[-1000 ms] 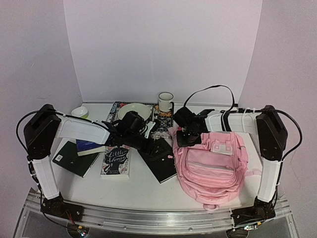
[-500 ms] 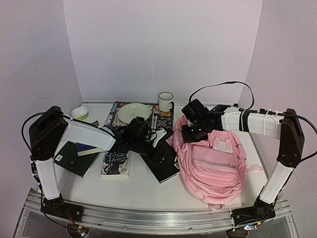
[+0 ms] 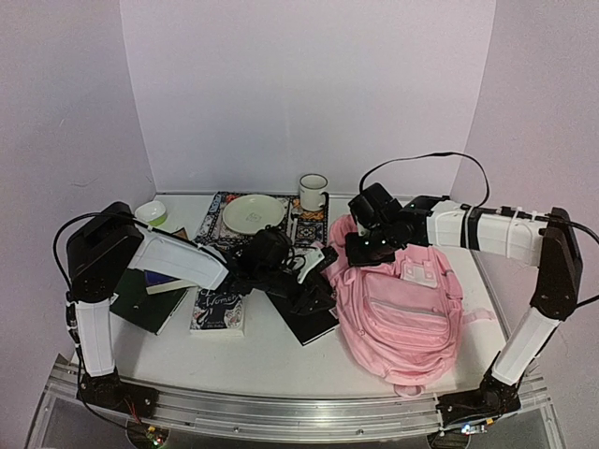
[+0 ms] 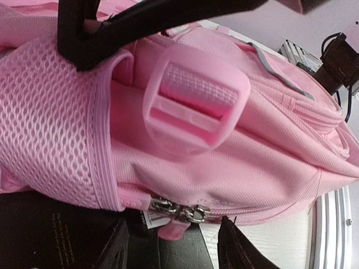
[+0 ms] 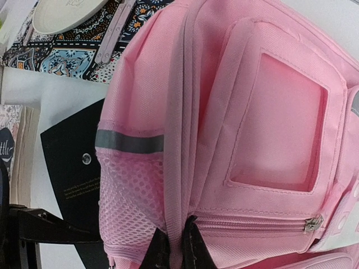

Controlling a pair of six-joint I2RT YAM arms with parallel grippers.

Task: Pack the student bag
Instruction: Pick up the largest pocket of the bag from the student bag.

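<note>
The student bag [image 3: 402, 309], a big pink backpack, lies at the table's right centre. My right gripper [image 3: 363, 253] is at its upper left corner. In the right wrist view this gripper [image 5: 180, 242] is shut on a raised fold of the bag [image 5: 269, 112] beside the mesh side pocket [image 5: 132, 196]. My left gripper [image 3: 316, 288] is low at the bag's left side, over a black notebook [image 3: 304, 318]. In the left wrist view it [image 4: 173, 231] stands open, with two metal zip pulls [image 4: 178, 210] between its fingers, untouched.
A "Little Women" book [image 3: 220, 304], a dark green book [image 3: 140, 299] and a blue book [image 3: 168, 279] lie at the left. Behind them a patterned mat [image 3: 304, 224] carries a plate [image 3: 253, 213], with a mug [image 3: 313, 192] and a green bowl [image 3: 150, 213] nearby.
My left gripper has slid right to the bag's side and its jaws have narrowed. The right arm has stretched out and raised, still holding the bag's corner.
</note>
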